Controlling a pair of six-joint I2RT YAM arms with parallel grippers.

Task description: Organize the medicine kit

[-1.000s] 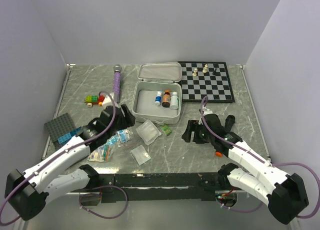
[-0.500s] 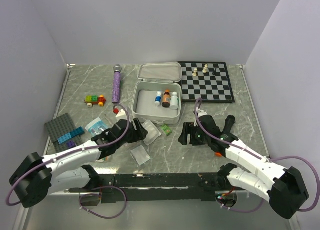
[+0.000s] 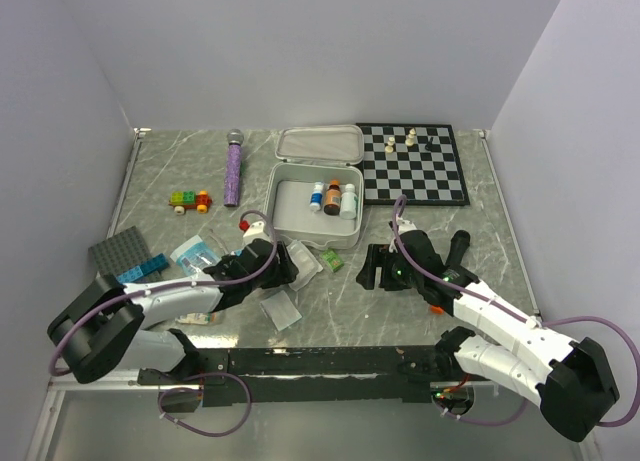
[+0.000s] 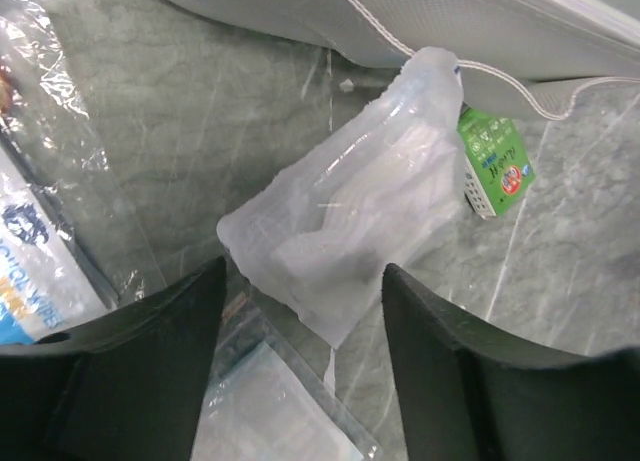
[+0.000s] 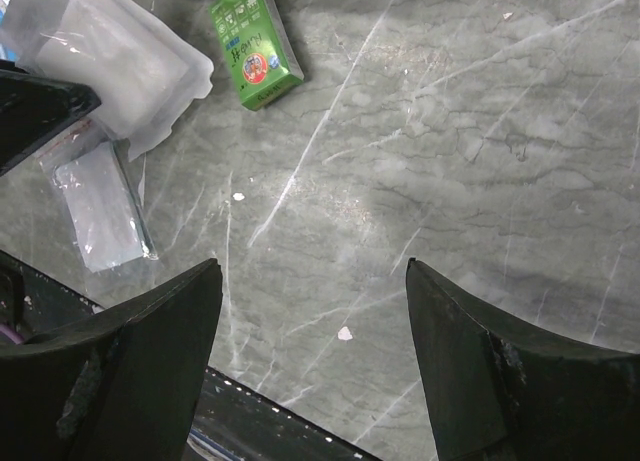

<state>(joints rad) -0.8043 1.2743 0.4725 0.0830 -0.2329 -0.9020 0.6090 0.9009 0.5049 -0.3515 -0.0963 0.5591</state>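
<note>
The medicine kit (image 3: 300,231) was left open at the back beside the chessboard (image 3: 415,166), bottles (image 3: 333,197) inside. The left gripper (image 4: 300,301) was spread wide, lined up on the clear pouch (image 4: 350,221), presumably for pickup. The right gripper (image 5: 315,311) was held open too, nothing grabbed.

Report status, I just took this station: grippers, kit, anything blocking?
Left gripper open over clear pouch. Right gripper open over bare tabletop. Medicine kit open, three bottles inside. Green packet beside pouch, near kit's front wall.
</note>
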